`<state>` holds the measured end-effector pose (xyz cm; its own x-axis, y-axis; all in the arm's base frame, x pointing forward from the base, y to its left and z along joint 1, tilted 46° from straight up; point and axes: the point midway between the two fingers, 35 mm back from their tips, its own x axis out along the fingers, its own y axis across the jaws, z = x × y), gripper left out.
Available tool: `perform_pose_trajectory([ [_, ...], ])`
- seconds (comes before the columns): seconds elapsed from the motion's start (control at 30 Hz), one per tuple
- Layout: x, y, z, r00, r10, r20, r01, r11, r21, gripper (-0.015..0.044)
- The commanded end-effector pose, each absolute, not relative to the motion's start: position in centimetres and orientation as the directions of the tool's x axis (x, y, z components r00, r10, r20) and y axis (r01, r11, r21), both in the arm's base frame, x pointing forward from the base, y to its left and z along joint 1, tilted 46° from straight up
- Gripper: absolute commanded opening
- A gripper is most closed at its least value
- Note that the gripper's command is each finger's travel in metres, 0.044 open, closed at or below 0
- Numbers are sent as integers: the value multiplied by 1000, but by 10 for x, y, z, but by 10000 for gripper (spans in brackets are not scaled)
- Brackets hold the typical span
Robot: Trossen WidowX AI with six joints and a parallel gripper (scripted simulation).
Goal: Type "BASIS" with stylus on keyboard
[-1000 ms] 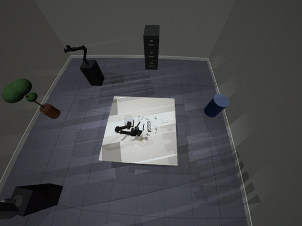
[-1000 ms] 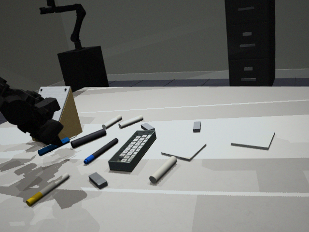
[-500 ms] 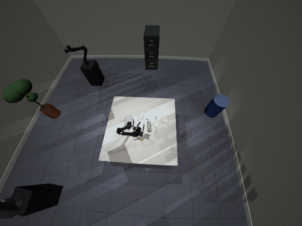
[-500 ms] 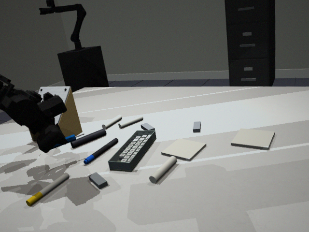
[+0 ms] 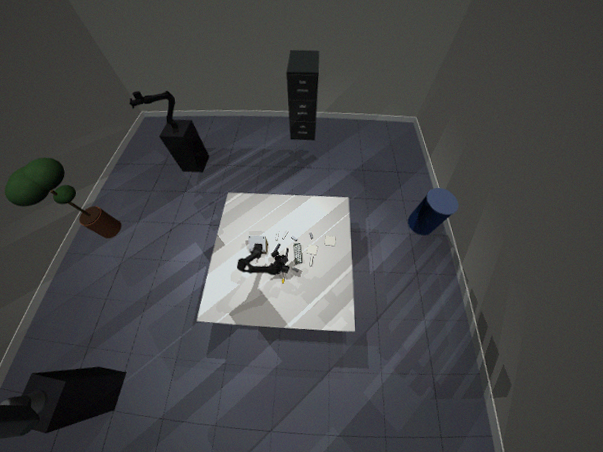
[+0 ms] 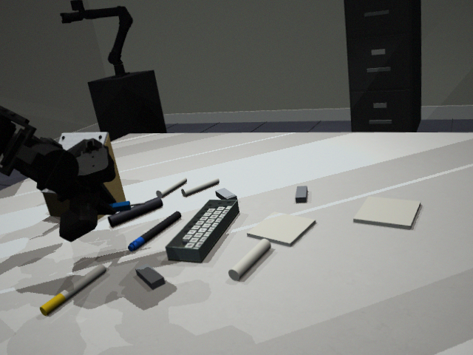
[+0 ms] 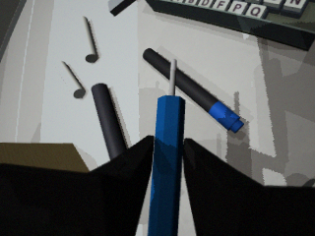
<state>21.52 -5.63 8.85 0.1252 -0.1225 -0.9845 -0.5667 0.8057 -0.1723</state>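
White desk [image 5: 321, 300] [image 6: 344, 286] [image 7: 118, 29] is spreading beneath the black arm's gripper [image 5: 283, 266] [image 6: 100, 211] [image 7: 168, 143], which is clenching the blue stylus. Dark keyboard [image 5: 298, 253] [image 6: 206, 229] [image 7: 236, 22] is lying well apart from the fingers. Blue stylus [image 6: 121, 205] [image 7: 168, 157] is sitting between the fingertips, its long axis running lengthwise out from the gripper, its thin metal tip pointing away from it. Thick black rod [image 6: 135, 211] [image 7: 109, 120] and blue-ended black marker [image 6: 158, 229] [image 7: 194, 90] are resting on the desk between gripper and keyboard.
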Motion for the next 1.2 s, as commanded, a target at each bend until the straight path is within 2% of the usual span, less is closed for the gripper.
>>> perform_pose_trajectory([
  [0.0, 225, -51, 90, 120, -94, -988, -464, 875, -139, 0],
  [0.57, 259, -28, 86, 71, 6, -997, 37, 999, 9, 0],
  [1.17, 293, 0, 75, 6, 105, -994, 567, 819, 90, 0],
])
